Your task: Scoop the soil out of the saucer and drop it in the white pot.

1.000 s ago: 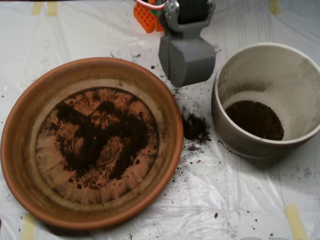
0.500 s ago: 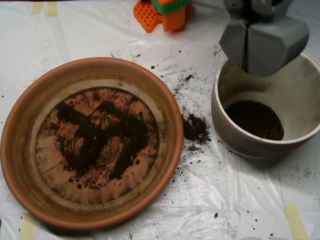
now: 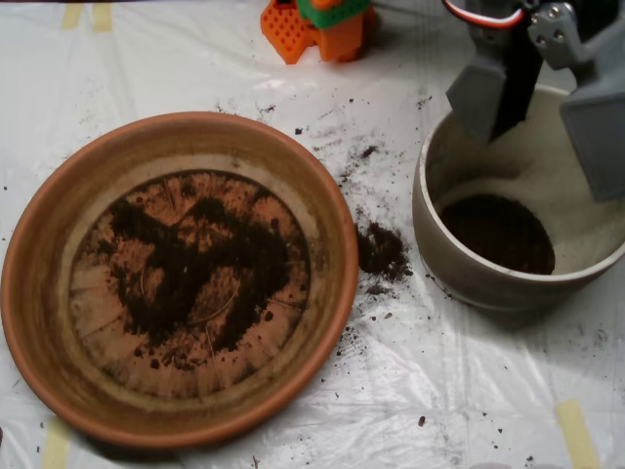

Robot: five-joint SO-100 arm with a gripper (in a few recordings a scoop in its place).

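Now the scoop (image 3: 547,117) is held parted above the white pot (image 3: 459,264); remaining soil (image 3: 195,269) lies left, in the saucer (image 3: 39,322).

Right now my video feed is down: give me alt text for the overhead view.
The grey scoop hangs open over the white pot, which holds dark soil at its bottom. To the left, the terracotta saucer holds a thin patch of soil, and a small spilled clump lies on the plastic sheet between them.
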